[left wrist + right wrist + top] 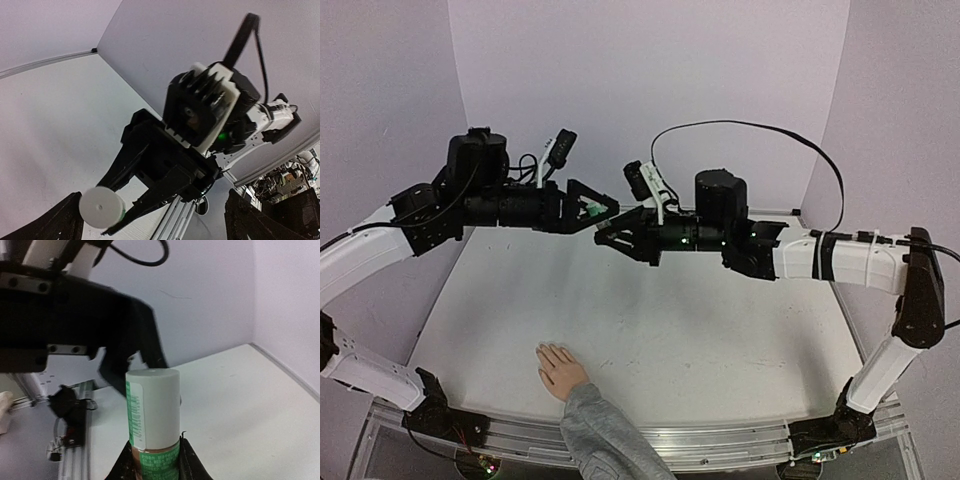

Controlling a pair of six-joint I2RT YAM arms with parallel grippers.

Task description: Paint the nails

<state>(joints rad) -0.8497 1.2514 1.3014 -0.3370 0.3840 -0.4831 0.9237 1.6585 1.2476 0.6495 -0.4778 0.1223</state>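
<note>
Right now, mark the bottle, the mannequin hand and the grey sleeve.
bottle (156,405), right wrist view, white cap side.
mannequin hand (560,370), top external view, back of the hand.
grey sleeve (600,435), top external view, mid-sleeve knit.

Label strip (131,415): green, running down the left side of the bottle (159,400) in the right wrist view; it carries rows of tiny pale print, too small and blurred to read.
Lower band (161,460): green wrap around the bottle's lower part, with faint fine print that is also not legible.
Brand or number on the bottle: cannot be made out.
Other views: no legible text, number or sign.
</note>
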